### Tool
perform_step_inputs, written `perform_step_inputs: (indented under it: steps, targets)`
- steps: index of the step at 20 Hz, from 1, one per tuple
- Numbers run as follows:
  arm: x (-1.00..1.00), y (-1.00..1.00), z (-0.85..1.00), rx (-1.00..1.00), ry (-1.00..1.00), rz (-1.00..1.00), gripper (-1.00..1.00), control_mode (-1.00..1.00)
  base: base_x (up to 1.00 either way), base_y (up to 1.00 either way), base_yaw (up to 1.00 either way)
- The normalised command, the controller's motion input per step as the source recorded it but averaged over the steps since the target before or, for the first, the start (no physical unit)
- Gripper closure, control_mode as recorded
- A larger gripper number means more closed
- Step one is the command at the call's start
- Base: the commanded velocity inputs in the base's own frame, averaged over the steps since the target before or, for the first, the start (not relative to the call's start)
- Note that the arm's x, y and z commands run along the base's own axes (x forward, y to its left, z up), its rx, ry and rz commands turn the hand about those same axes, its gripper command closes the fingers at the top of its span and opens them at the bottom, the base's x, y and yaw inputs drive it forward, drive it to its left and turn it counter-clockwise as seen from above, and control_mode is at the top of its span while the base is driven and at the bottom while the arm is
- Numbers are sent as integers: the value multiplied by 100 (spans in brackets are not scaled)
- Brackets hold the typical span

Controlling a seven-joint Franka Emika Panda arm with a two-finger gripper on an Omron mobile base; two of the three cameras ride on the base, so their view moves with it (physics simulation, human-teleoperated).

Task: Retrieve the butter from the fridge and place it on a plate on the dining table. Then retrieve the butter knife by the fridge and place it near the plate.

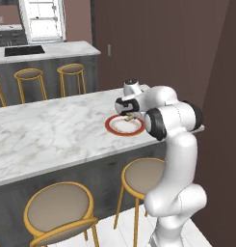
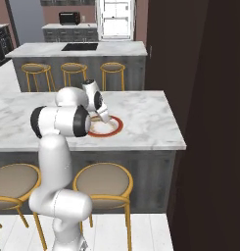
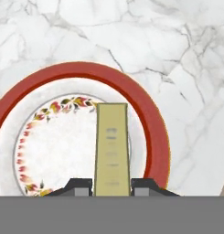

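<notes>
1. The gripper (image 3: 111, 187) is clamped on the butter (image 3: 111, 146): in the hand view its two dark tips press the near end of the pale yellow stick from either side.
2. The stick hangs directly over the plate (image 3: 152, 119), stretching from the 6 o'clock edge of the hand view toward 12 o'clock and ending inside the red-orange rim. Whether its far end already touches the white centre I cannot tell.
3. In the left base view the hand is low above the plate (image 1: 112, 126), which lies on the dining table (image 1: 52, 135) near the marble top's right end; the right base view shows the same, the gripper (image 2: 106, 117) at the plate's (image 2: 117, 126) rim.
4. Judged done: the butter is out of the fridge and brought to the table.
5. Judged left: letting go of the stick so it rests on the plate, then the whole second half, fetching the butter knife and laying it near the plate.
</notes>
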Motion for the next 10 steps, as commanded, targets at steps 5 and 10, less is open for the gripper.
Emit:
perform_step_inputs:
  steps: [5, 10]
  targets:
    - [18, 13, -21, 0, 0, -11, 100, -100, 0, 0, 0]
    - [4, 15, -17, 0, 0, -12, 100, -100, 0, 0, 0]
